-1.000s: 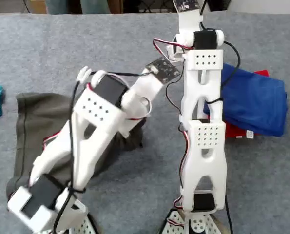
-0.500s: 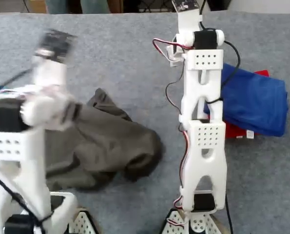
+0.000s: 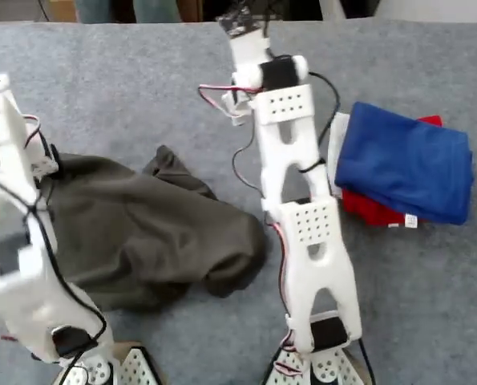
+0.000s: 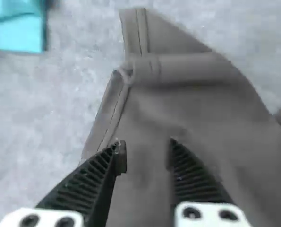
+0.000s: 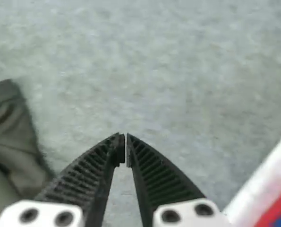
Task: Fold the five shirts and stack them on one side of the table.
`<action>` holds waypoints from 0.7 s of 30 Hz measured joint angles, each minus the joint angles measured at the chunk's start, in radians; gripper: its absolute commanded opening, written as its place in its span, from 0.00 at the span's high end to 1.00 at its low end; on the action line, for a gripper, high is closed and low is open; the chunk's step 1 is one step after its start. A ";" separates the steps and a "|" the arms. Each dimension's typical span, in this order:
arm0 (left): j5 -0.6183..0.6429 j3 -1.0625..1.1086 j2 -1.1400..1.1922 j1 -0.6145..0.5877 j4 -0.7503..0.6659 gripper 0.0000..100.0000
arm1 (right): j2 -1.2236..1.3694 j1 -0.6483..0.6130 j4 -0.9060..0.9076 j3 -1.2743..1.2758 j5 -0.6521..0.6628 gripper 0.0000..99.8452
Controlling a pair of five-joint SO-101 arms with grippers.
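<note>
Lying under the parted left jaws, crumpled olive shirt (image 4: pixel 187 94).

Surface: the tabletop (image 3: pixel 142 88) wears a grey, felt-like cover from side to side, fuzzy when seen close.
Far edge: runs straight across the top of the high view, and the room beyond it lies in shadow.
Behind, left: a brown wooden piece (image 3: pixel 60 10) just past that edge.
Behind, right: a white surface (image 3: pixel 438 8), wall or furniture I cannot tell.
Light: even and soft, with blurred shadows on the grey.
</note>
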 measured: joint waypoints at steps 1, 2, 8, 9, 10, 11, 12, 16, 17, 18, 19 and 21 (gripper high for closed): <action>0.002 -0.043 0.074 -0.002 -0.009 0.97 | 0.003 -0.012 0.000 0.000 0.000 0.98; 0.002 -0.086 0.141 -0.002 -0.014 0.97 | 0.008 -0.023 0.000 0.000 0.000 0.98; -0.057 -0.322 0.422 -0.003 0.095 0.97 | 0.035 -0.081 -0.002 0.000 0.000 0.98; -0.080 -0.353 0.451 -0.006 0.124 0.97 | 0.035 -0.092 -0.002 0.000 0.000 0.98; -0.097 -0.384 0.471 -0.014 0.155 0.97 | 0.035 -0.104 -0.002 0.000 0.000 0.98; -0.110 -0.410 0.482 -0.028 0.180 0.97 | 0.035 -0.115 -0.002 0.000 0.000 0.98; -0.120 -0.430 0.488 -0.048 0.201 0.97 | 0.035 -0.127 -0.002 0.000 0.000 0.98; -0.178 -0.465 0.489 -0.157 0.239 0.97 | 0.035 -0.173 -0.002 0.000 0.000 0.98; -0.195 -0.462 0.489 -0.181 0.241 0.97 | 0.035 -0.186 -0.002 0.000 0.000 0.98; -0.213 -0.451 0.489 -0.204 0.242 0.97 | 0.035 -0.199 -0.002 0.000 0.000 0.98; -0.230 -0.436 0.488 -0.224 0.242 0.97 | 0.038 -0.215 -0.002 0.000 0.000 0.98; -0.265 -0.382 0.476 -0.258 0.242 0.97 | 0.063 -0.249 -0.005 0.000 0.000 0.98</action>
